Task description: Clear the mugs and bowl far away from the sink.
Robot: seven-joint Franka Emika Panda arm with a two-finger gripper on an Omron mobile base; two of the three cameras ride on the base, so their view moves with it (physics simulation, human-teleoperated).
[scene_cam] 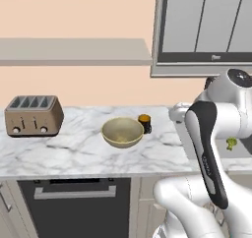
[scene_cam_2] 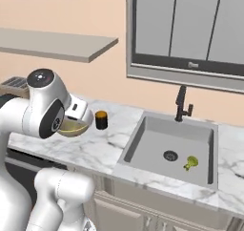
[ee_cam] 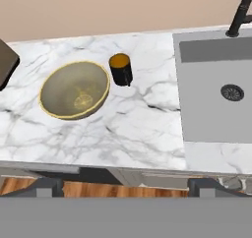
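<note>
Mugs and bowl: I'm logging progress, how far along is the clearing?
Done: nothing clearly. The bowl and black mug stand on the counter left of the sink. A green thing, perhaps a piece of broccoli, lies in the sink. In hand: nothing visible. Left: everything.

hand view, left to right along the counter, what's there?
Toaster corner → bowl → black mug → sink with its drain → black faucet.

No readable text anywhere; the small mark on the window frame (scene_cam_2: pixel 192 64) is too blurred to make out.
</note>
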